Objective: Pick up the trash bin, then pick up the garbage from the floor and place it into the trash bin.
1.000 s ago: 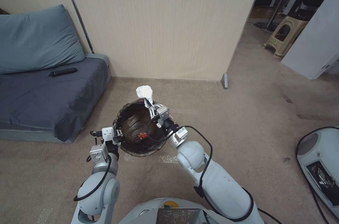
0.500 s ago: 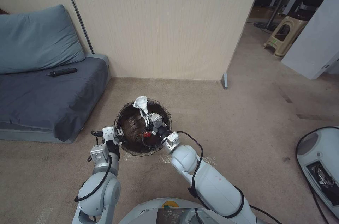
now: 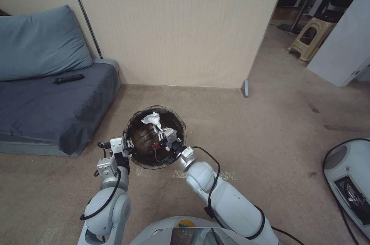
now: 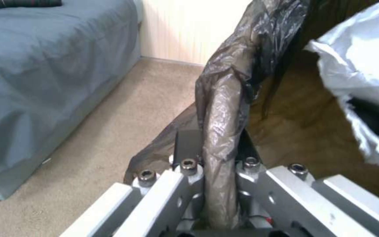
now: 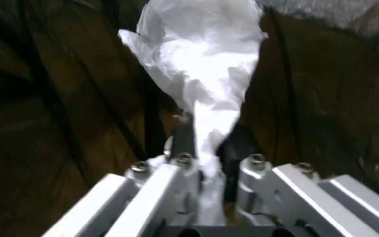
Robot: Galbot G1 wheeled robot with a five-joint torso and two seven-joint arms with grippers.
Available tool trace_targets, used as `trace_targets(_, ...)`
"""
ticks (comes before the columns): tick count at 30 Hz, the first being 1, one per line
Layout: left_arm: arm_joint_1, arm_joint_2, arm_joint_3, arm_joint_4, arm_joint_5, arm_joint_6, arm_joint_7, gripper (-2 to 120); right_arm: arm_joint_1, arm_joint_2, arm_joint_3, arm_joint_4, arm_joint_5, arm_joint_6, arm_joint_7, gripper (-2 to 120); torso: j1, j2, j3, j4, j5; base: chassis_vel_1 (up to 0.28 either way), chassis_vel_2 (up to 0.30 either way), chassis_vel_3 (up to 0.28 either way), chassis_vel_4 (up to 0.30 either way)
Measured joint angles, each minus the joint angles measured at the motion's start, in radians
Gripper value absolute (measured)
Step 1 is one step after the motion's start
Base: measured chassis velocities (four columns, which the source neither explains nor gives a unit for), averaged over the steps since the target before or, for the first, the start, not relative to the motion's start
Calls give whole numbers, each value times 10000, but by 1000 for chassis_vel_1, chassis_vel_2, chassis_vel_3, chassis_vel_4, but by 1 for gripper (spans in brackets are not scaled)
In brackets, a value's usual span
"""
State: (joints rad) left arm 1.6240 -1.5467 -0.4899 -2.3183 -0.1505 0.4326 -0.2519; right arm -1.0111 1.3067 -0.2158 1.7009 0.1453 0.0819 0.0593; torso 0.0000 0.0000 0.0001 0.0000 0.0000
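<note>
Left gripper: clamped on the bag-lined rim of the trash bin, at its near-left edge, holding it above the floor.
Right gripper: inside the bin's mouth, jaws starting to open on the white tissue.
Tissue: bunched, fanning out beyond the fingertips, over the dark liner.
Bin contents: small red scrap down inside.
Surroundings: grey sofa at left, panel wall behind.

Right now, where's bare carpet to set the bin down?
Free: carpet right of the trash bin, toward the doorway, and the strip by the wall. Crowded: the sofa on the left, both claws at the bin, left claw on its rim, right claw starting to open on tissue.
</note>
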Motion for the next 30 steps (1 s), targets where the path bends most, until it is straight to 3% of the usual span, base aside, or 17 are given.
trace_targets(3, -22, -7, 0, 3, -10, -2, -20, 0, -86, -13, 17, 13, -73, 12, -29, 27, 0, 0, 0, 0, 0, 0, 0, 0, 0)
trace_targets(7, -26, -12, -1, 8, -11, -3, -24, 0, -121, -22, 18, 39, -108, 28, -41, 36, 0, 0, 0, 0, 0, 0, 0, 0, 0)
trace_targets(13, -41, -19, -10, 33, -10, -3, -38, 0, -202, -86, -36, 175, -194, 55, -68, 62, 0, 0, 0, 0, 0, 0, 0, 0, 0)
trace_targets(15, -41, -20, -10, 36, -9, -3, -39, 0, -209, -91, -40, 192, -198, 58, -70, 65, 0, 0, 0, 0, 0, 0, 0, 0, 0)
trace_targets(21, -48, -18, -34, 69, -5, 25, -50, 0, -243, -133, -56, 328, -211, 60, -75, 92, 0, 0, 0, 0, 0, 0, 0, 0, 0)
trace_targets(25, -55, -15, -44, 84, 0, 36, -58, 0, -329, -162, -59, 469, -228, 63, -75, 100, 0, 0, -1, 0, 0, 0, 0, 0, 0)
trace_targets(30, -64, -9, -52, 136, 13, 40, -67, 0, -479, -225, -37, 834, -280, 67, -74, 100, 0, 0, -1, 0, 1, 0, 0, 0, 0)
